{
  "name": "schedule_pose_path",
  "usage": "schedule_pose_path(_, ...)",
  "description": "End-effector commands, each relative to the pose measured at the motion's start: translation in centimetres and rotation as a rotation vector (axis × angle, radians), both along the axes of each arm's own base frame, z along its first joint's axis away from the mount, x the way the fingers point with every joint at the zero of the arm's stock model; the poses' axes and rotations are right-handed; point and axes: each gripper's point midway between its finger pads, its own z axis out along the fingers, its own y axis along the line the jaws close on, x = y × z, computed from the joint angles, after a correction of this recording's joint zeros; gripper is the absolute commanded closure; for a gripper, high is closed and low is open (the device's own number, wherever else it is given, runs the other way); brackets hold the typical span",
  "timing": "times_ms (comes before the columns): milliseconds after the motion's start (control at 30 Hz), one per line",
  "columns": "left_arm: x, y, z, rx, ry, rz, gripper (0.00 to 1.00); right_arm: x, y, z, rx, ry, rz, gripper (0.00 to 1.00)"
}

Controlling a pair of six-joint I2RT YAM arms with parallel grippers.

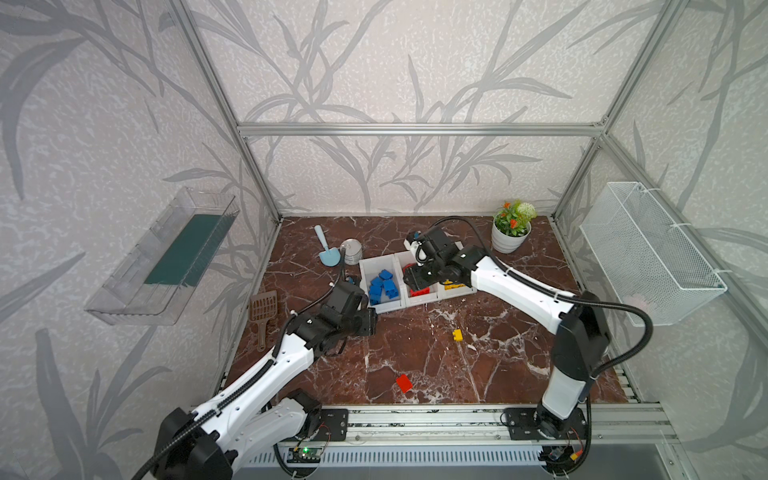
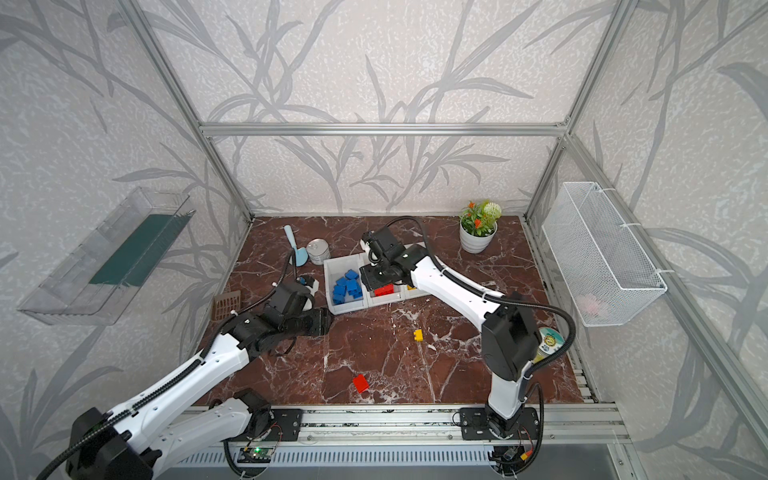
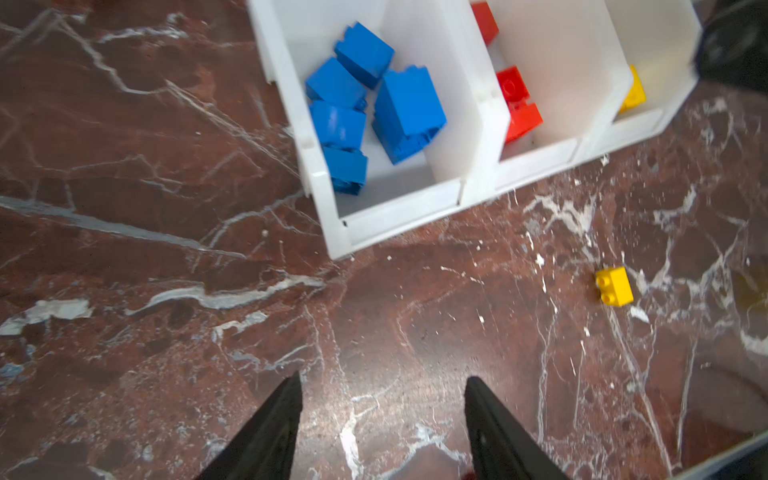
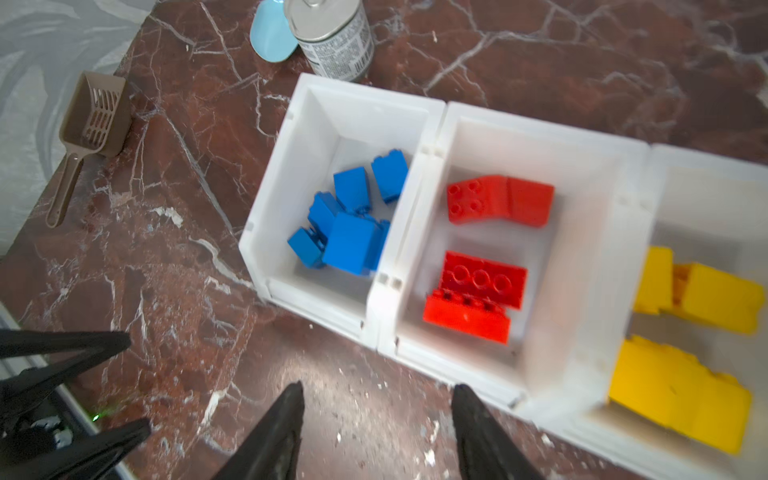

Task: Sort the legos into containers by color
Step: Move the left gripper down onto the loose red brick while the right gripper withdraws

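Currently, we find the left tool [image 3: 382, 378] open and empty over the worktop [image 3: 166, 291], just short of the front corner of the containers [image 3: 399, 216]; a loose yellow lego [image 3: 614, 286] lies off to its right. We find the right tool [image 4: 377, 386] likewise open and empty, above the front of the middle container [image 4: 536, 137], with red legos [image 4: 484, 282] just ahead of it, blue legos [image 4: 351, 245] to its left and yellow legos [image 4: 681, 390] to its right. A loose red lego [image 1: 404, 383] lies behind both tools.

Potted artificial plant [image 1: 510, 232] at the far right corner of the table [image 1: 415, 353]; tin can [image 1: 351, 251] just beside a light-blue scoop [image 1: 328, 257] near the far edge; brown slotted scoop [image 1: 264, 303] at the left edge.
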Motion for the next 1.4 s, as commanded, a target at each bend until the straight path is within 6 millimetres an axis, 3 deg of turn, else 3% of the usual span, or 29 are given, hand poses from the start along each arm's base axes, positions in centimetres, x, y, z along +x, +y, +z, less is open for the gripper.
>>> schedule_pose_path(0, -1.1, -0.4, -0.3, 0.078, 0.048, -0.027, 0.35, -0.8, -2.5, -0.1, 0.044, -0.046, -0.062, 0.42)
schedule_pose_path(267, -5.0, -4.2, -2.8, 0.156, 0.142, -0.216, 0.34, -6.2, -9.4, -4.2, 0.022, -0.007, -0.156, 0.41)
schedule_pose_path(600, -9.3, -6.2, -6.3, 0.431, 0.258, -0.544, 0.33, -9.9, -15.8, -6.7, 0.019, -0.034, -0.318, 0.40)
schedule_pose_path(767, -10.2, -6.9, -7.6, 0.523, 0.305, -0.620, 0.33, -11.0, -17.6, -7.0, 0.027, -0.044, -0.375, 0.40)
schedule_pose_path(1100, -11.6, -9.4, -8.8, 0.495, 0.327, -0.708, 0.33, -12.5, -19.8, -7.7, 0.018, -0.057, -0.428, 0.40)
schedule_pose_path(1367, -11.8, -10.1, -9.9, 0.504, 0.340, -0.741, 0.40, -13.3, -21.1, -7.8, 0.007, -0.063, -0.463, 0.39)
